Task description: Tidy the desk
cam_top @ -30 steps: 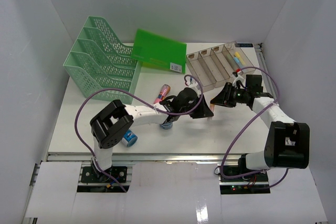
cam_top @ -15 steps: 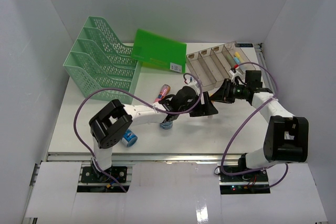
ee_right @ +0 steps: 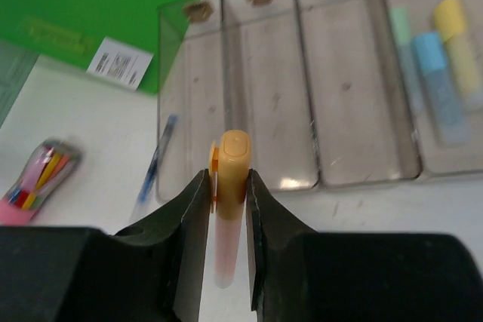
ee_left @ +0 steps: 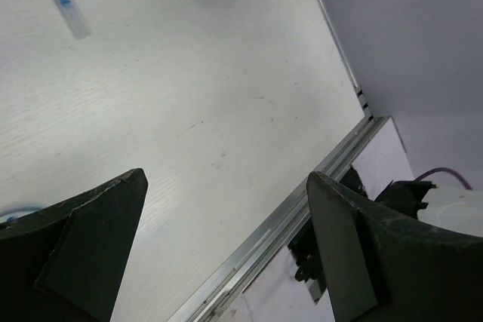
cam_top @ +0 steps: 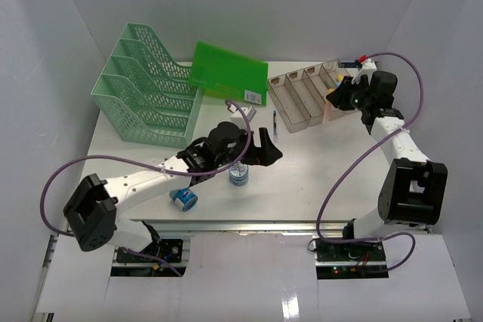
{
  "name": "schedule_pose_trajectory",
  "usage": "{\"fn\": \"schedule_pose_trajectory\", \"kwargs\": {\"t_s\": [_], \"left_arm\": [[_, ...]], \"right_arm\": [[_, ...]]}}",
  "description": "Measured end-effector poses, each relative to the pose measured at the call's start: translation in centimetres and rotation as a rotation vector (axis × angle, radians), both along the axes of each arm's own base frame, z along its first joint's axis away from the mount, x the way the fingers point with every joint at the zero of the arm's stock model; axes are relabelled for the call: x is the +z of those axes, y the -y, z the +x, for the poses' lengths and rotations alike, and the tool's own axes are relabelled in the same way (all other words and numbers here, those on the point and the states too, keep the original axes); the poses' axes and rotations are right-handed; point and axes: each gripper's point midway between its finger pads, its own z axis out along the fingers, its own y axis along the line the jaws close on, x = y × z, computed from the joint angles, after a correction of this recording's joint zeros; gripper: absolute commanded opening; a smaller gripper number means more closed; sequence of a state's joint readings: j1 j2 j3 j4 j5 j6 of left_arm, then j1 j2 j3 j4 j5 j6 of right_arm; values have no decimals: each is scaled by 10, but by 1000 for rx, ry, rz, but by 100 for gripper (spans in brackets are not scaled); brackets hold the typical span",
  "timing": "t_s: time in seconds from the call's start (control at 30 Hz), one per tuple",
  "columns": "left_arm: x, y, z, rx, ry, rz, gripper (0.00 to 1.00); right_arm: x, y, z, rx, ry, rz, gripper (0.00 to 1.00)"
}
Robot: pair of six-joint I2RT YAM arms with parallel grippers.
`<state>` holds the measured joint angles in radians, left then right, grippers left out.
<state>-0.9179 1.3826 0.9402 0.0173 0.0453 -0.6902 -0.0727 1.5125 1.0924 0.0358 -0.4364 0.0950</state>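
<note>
The desk (cam_top: 317, 179) is a white tabletop with a metal rail (ee_left: 302, 216) along its near edge. My right gripper (cam_top: 337, 100) hovers at the near right end of the clear compartmented tray (cam_top: 298, 96), shut on an orange-capped highlighter (ee_right: 231, 175) that points down between the jaws. My left gripper (cam_top: 266, 148) is open and empty, high over the middle of the desk (ee_left: 189, 73). A blue pen (cam_top: 274, 122) lies just beyond it, near the tray's left end.
A mint mesh file rack (cam_top: 147, 88) stands back left, with a green folder (cam_top: 226, 73) beside it. Three highlighters (ee_right: 438, 73) lie in the tray's rightmost compartment. Two tape rolls (cam_top: 238, 176) (cam_top: 183, 199) sit near the front. A pink pencil case (ee_right: 34, 182) lies left of the pen.
The left gripper opened, let go of the highlighter and drew back to the left. The right gripper, shut on the highlighter, carried it back and right to the tray.
</note>
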Motion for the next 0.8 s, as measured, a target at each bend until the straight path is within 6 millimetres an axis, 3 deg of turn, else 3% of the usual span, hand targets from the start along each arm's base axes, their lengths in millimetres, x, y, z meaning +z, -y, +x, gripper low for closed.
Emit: {"fn": "schedule_pose_trajectory", "kwargs": {"t_s": [0.2, 0.33, 0.53, 0.8], "left_arm": [[1, -44, -14, 28, 70, 91, 98], [0, -67, -16, 62, 99, 149, 98], [-18, -96, -13, 120, 105, 250, 98], [-42, -110, -10, 155, 75, 333, 98]], "right_arm": [[24, 36, 74, -147, 162, -128, 8], [24, 61, 114, -230, 202, -237, 8], [29, 98, 187, -309, 275, -449, 8], [-28, 119, 211, -279, 197, -643, 8]]}}
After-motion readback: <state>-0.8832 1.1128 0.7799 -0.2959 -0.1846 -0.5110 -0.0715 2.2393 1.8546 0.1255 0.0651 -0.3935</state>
